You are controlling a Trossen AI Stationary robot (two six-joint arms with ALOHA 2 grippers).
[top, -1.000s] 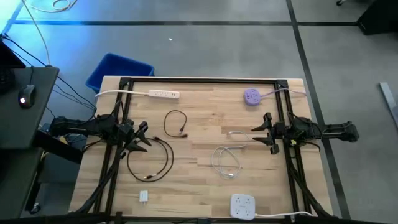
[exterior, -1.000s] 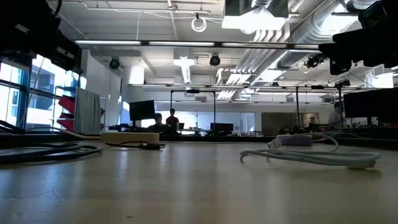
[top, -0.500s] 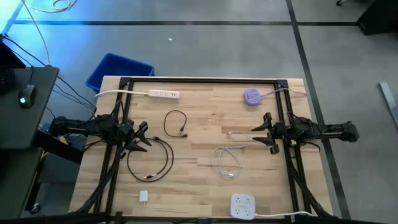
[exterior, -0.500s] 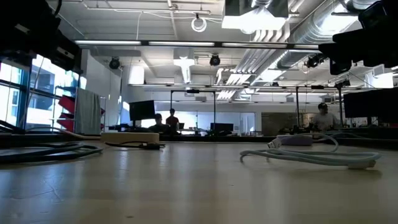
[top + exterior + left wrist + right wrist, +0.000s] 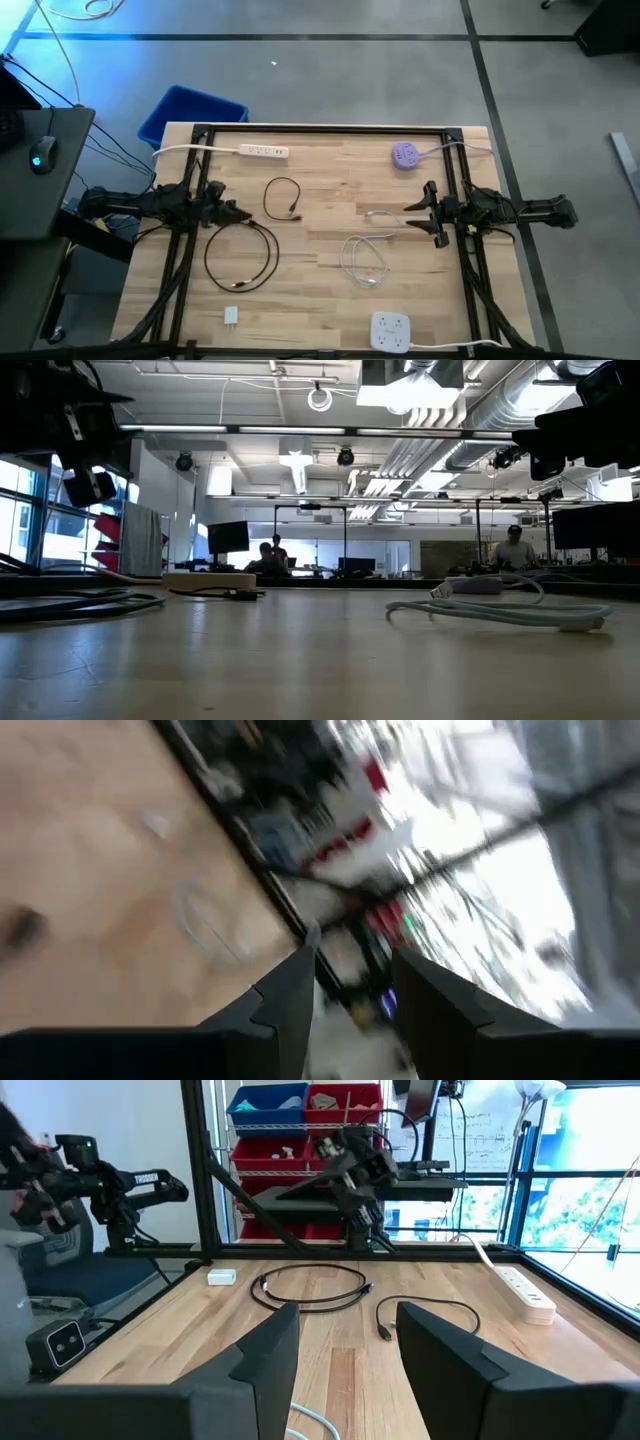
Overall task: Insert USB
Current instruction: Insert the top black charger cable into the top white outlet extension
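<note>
A white USB cable (image 5: 365,262) lies coiled on the wooden table right of middle, with one end reaching just beyond the coil. Two black cables lie left of middle: a small loop (image 5: 283,197) and a larger loop (image 5: 240,256). A white power strip (image 5: 262,151) rests at the far edge, a purple round hub (image 5: 404,155) at the far right, and a white outlet block (image 5: 390,330) at the near edge. My left gripper (image 5: 236,213) hovers open at the left side, rolled onto its side. My right gripper (image 5: 415,214) hovers open at the right side, level.
A small white charger (image 5: 231,316) lies near the front left. A blue bin (image 5: 190,114) stands on the floor beyond the far left corner. Black frame rails (image 5: 320,128) border the table. Bare wood lies between the two grippers at the middle.
My left gripper has rolled about its own pointing line while shifting a little sideways. Its fingers stood spread side by side seen from above; now they stand nearly one over the other. Its left wrist view is blurred from the turn. Nothing on the table has moved.
</note>
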